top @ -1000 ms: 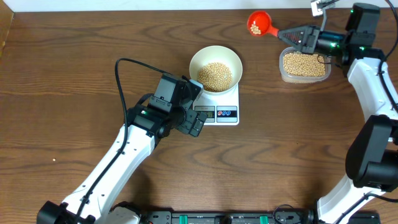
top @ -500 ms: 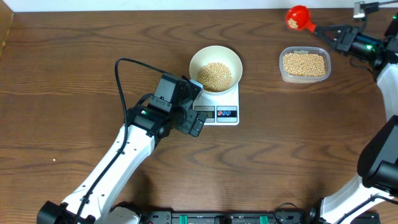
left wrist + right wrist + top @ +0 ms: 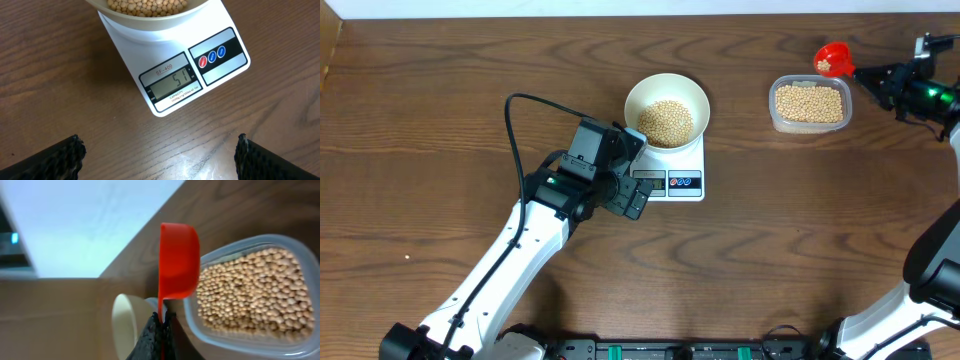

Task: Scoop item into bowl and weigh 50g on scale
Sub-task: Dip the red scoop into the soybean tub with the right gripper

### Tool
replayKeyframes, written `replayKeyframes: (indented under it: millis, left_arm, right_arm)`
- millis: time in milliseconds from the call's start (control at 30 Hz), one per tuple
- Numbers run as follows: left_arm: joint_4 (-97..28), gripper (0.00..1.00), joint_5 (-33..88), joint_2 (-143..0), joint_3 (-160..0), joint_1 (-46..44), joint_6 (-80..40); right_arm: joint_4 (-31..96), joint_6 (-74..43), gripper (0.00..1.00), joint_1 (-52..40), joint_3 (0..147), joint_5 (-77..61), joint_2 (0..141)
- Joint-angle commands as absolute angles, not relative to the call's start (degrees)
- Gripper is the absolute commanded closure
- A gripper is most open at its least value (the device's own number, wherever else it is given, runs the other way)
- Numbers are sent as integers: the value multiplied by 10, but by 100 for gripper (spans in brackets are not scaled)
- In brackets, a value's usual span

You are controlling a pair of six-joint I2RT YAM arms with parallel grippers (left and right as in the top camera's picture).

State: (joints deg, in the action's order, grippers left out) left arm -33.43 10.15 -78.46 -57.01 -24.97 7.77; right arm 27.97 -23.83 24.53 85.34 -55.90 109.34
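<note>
The right gripper (image 3: 867, 72) is clamped tight on the red scoop (image 3: 833, 58), over the far right corner of the clear tub (image 3: 771, 105). Well to its left, the bowl (image 3: 633, 92) of beans (image 3: 666, 120) sits on the scale (image 3: 688, 163), which reads 51. The left gripper (image 3: 638, 176) is beside it, wide open and empty.

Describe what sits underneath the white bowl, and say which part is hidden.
The bowl rests on the scale. The scale's display and red and blue buttons show in front; its weighing platform beneath the bowl is covered.
</note>
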Motion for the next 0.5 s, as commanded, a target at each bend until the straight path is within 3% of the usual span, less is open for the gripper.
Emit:
replayKeyframes:
  millis: [0,267,467]
  left_arm:
    - [-336,2,98,-787,-576,-251,86]
    - [-336,2,98,-787,-576,-251,86]
    - [-336,2,98,-787,-576,-251,86]
  right_arm:
    - [281,-228,98,206,855,-478,1082]
    - [322,-169,98,102,855,-336,1082]
    - [367,-144,99,92,855,-358,1082]
